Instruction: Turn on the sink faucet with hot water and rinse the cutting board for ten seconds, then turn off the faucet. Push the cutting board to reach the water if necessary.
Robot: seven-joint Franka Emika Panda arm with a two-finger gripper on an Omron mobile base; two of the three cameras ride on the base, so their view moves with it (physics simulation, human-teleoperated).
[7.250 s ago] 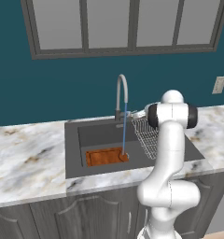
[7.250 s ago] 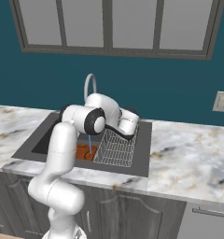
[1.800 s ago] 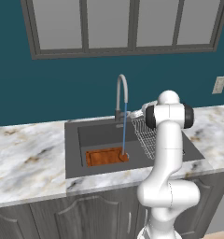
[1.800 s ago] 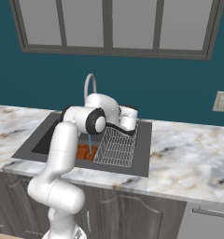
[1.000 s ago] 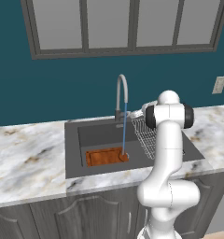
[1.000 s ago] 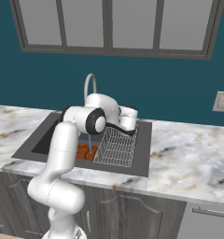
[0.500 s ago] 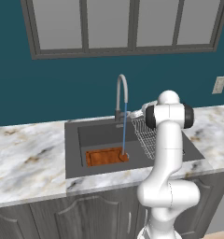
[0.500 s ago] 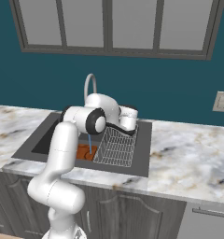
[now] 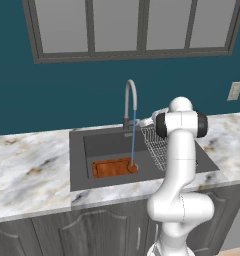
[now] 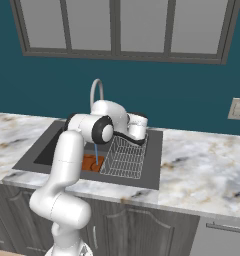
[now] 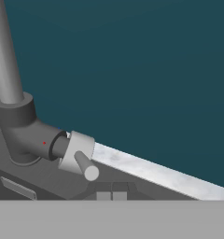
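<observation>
In the hand view I see my gripper (image 11: 111,195) with its two finger tips pressed together side by side, fully closed and holding nothing. Just beyond the tips, up and to their left, the small grey lever (image 11: 84,164) sticks out from the side of the sink faucet (image 11: 20,126); tips and lever look close, but I cannot tell whether they touch. The dark short base of the faucet sits further left of the lever, and its slim grey pipe climbs out of the top of that view.

From the left base view, the arm reaches over the wire dish rack (image 9: 159,147) toward the back of the sink (image 9: 78,170). The faucet's gooseneck arches over the basin on the gripper's left side, and the water (image 9: 133,139) runs as a thin straight blue stream from the spout. It lands on the right end of the cutting board (image 9: 113,167), which lies flat on the basin floor, below and to the left of my gripper, toward the near wall.

Behind everything stands the teal wall (image 9: 67,95).
</observation>
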